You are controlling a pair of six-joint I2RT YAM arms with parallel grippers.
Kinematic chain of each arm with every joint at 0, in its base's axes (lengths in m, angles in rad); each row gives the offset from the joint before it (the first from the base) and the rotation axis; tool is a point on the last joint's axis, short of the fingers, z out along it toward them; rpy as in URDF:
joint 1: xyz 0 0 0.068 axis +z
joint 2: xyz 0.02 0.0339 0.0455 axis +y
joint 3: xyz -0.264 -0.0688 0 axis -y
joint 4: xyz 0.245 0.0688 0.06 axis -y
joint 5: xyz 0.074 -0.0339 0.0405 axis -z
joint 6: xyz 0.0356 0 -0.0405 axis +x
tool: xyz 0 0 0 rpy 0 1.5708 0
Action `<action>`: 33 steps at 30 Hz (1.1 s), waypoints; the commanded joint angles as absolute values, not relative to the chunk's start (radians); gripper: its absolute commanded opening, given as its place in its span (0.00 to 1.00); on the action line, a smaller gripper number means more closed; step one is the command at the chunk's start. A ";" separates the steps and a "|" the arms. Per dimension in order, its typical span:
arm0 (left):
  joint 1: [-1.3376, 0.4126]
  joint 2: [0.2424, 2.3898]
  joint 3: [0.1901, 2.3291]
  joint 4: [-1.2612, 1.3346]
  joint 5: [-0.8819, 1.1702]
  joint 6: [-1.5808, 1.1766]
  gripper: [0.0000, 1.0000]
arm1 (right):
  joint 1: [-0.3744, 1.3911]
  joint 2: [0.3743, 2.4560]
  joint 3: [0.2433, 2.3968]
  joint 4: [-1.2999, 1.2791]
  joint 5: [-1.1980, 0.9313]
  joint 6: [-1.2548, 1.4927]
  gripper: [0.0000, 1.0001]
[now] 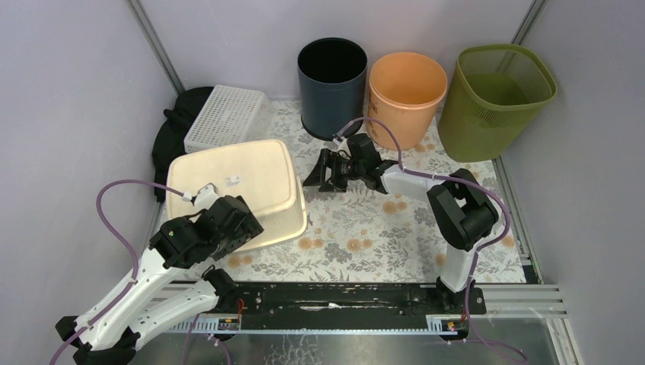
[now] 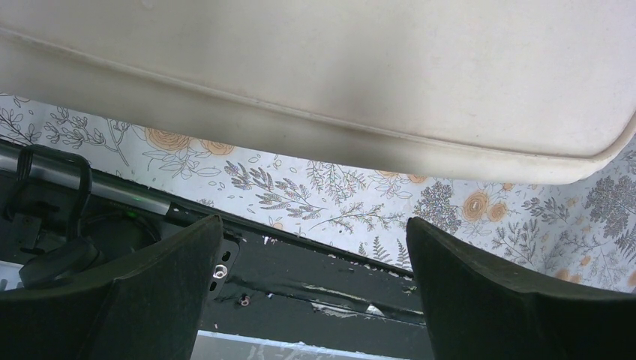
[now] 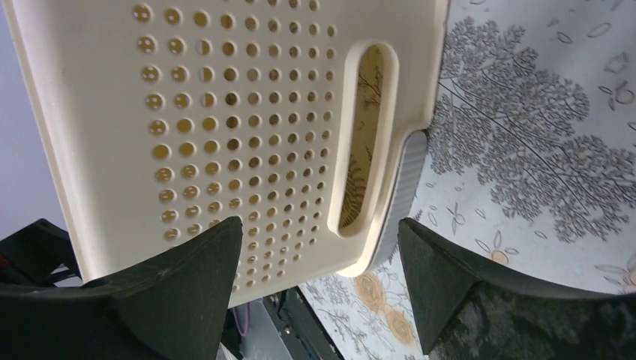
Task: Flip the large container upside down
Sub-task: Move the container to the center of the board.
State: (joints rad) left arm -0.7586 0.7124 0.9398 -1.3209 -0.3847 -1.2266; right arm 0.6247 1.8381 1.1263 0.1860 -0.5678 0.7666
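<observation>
hovering near one large container (image 1: pixel 251 179), the left end effector (image 2: pixel 315 225) and right end effector (image 3: pixel 320 225) both stand open and empty.

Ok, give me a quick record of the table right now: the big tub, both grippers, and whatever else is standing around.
large container: cream tub, bottom face up on the floral mat, left of centre
left gripper: open, at the tub's near edge, holding nothing
right gripper: open, facing the tub's perforated handle side, holding nothing
behind the tub: white basket
back row: dark bin, orange bin, green bin, all upright
</observation>
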 commanded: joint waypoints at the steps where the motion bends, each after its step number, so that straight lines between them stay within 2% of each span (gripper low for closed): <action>1: -0.762 0.710 0.945 -1.284 -0.403 -1.224 1.00 | 0.630 1.855 1.106 0.410 -0.633 0.884 0.82; 25: -0.761 0.687 0.918 -1.301 -0.407 -1.236 1.00 | 0.851 1.882 1.088 0.445 -0.655 0.863 0.82; 33: -0.761 0.690 0.936 -1.312 -0.411 -1.233 1.00 | 0.879 1.947 1.167 0.442 -0.668 0.876 0.82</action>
